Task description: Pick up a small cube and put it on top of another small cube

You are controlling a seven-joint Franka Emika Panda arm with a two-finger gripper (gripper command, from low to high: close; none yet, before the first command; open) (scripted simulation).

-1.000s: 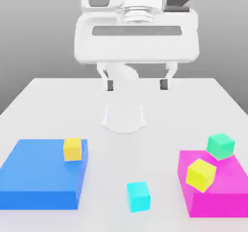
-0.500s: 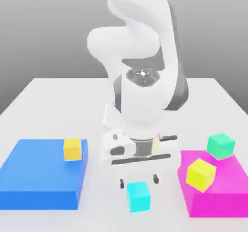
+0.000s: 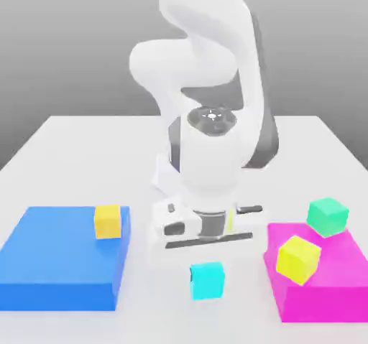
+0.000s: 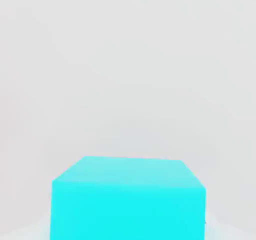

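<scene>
End effector (image 3: 207, 262) low over the white desk (image 3: 65, 149), clamped on the small cyan cube (image 3: 208, 280) between the two blocks. Blue block (image 3: 61, 260) carries one yellow cube (image 3: 108, 221). Magenta block (image 3: 320, 281) carries another yellow cube (image 3: 297, 258), tilted, and a green cube (image 3: 328, 216) at its far edge.

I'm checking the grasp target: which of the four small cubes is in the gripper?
The cyan cube, held in the gripper just above the white table. The two yellow cubes and the green cube rest on coloured blocks off to the sides.
</scene>
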